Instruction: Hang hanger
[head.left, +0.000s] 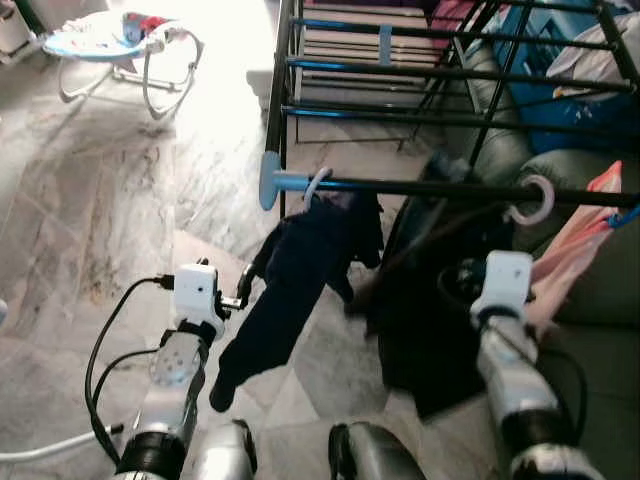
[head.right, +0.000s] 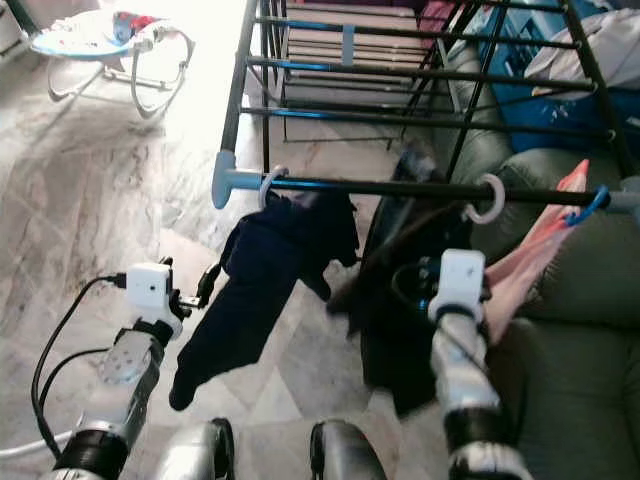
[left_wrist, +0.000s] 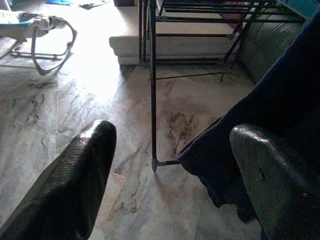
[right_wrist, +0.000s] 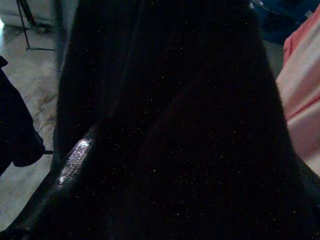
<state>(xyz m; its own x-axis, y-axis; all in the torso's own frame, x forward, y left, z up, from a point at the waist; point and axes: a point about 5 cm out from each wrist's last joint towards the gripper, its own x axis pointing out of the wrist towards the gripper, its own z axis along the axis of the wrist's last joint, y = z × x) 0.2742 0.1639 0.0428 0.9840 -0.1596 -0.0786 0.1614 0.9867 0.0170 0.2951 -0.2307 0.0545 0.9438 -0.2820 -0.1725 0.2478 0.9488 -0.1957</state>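
On the rack rail (head.left: 420, 188) one white hook is over already, with a navy garment (head.left: 290, 280); one (head.left: 535, 203) with a black garment (head.left: 430, 310) is not yet hung, so hanging is still under way. Left gripper (head.left: 243, 291), fingers spread, sits beside the navy garment; right gripper's fingers press into black cloth, state unclear

Strong daylight enters from the far side, washing the marble floor (head.left: 210, 110) into white glare to the left of the drying rack (head.left: 420, 70). The head views are soft, with blur around the dark garment (head.left: 430, 290). The right wrist view is nearly black, one faint highlight on a finger (right_wrist: 75, 155).
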